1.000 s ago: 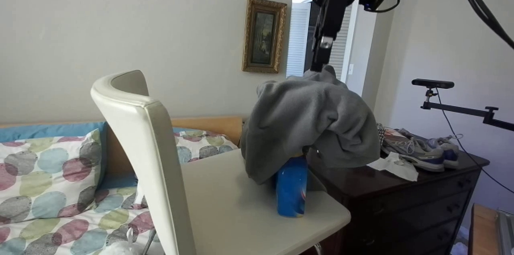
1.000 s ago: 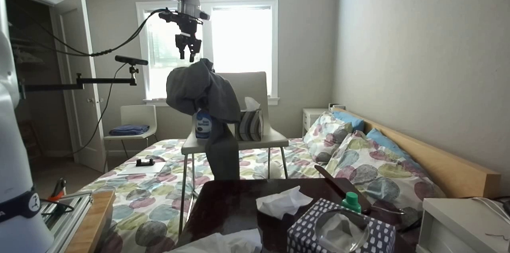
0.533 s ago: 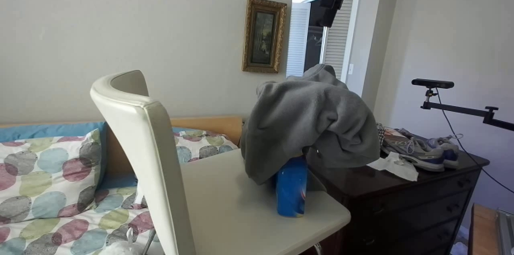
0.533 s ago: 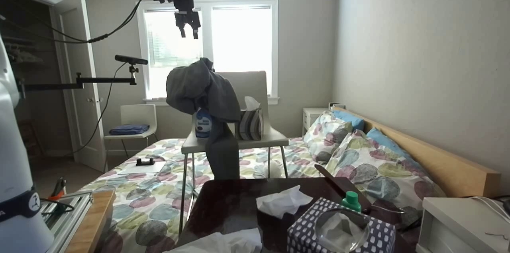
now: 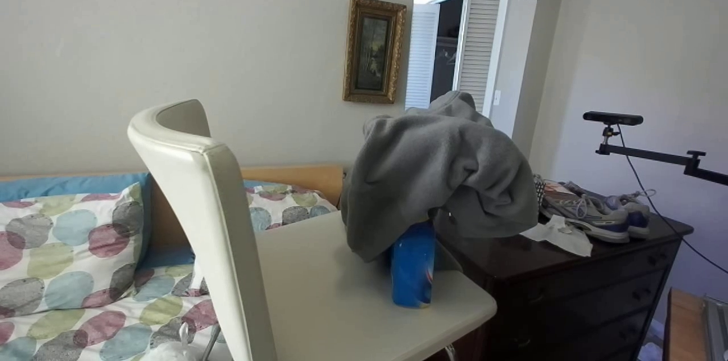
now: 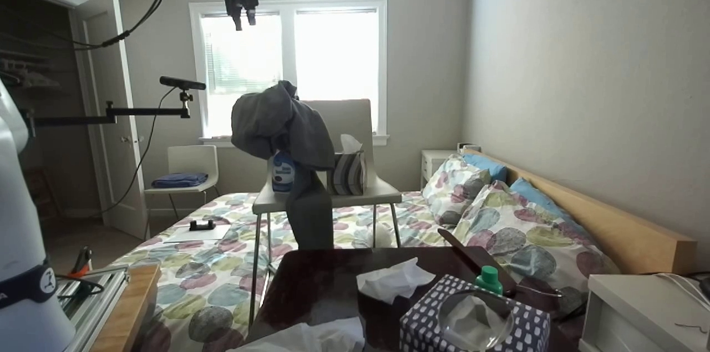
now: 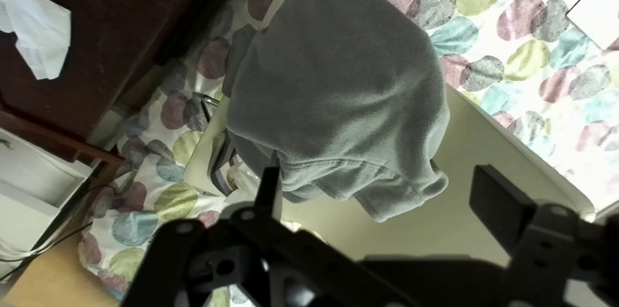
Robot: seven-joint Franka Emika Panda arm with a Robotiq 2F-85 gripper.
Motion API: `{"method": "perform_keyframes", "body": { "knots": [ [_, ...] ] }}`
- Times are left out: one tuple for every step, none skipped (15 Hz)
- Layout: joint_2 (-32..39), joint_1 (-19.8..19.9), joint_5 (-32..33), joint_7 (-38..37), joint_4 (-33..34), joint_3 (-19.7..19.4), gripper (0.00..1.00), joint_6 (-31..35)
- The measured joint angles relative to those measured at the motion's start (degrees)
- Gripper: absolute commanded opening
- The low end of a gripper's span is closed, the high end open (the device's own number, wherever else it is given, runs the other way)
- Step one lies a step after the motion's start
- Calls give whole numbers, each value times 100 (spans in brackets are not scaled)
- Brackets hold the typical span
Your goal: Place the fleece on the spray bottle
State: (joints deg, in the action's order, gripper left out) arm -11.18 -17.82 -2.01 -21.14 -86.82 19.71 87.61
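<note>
The grey fleece (image 5: 438,173) lies draped over the top of the blue spray bottle (image 5: 413,270), which stands upright on the white chair (image 5: 330,304). In an exterior view the fleece (image 6: 277,119) covers the bottle's top, the labelled lower part of the bottle (image 6: 283,172) shows, and a length of cloth hangs past the seat's front edge. My gripper (image 6: 245,24) is above the fleece, apart from it. The wrist view shows its fingers (image 7: 377,176) wide apart with nothing held; the fleece (image 7: 338,70) is below, and the bottle is hidden under it.
A striped tissue box (image 6: 346,174) stands on the chair beside the fleece. The chair's backrest (image 5: 205,196) rises on one side. A dark dresser (image 6: 327,280) with tissues and a dotted tissue box (image 6: 421,313) is nearby. A camera on a bar (image 6: 183,83) stands out.
My gripper has risen away from just above the fleece and shifted sideways, nearly leaving an exterior view. The fleece and bottle have stayed still.
</note>
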Motion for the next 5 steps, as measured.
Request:
{"method": "perform_keyframes", "body": {
  "knots": [
    [-66,28,0,5,2,-2,100,-3],
    [-79,30,0,5,2,2,100,-3],
    [-61,30,0,5,1,14,100,-3],
    [-28,30,0,5,0,29,100,-3],
    [-3,31,0,5,0,33,100,-3]
  ]
}}
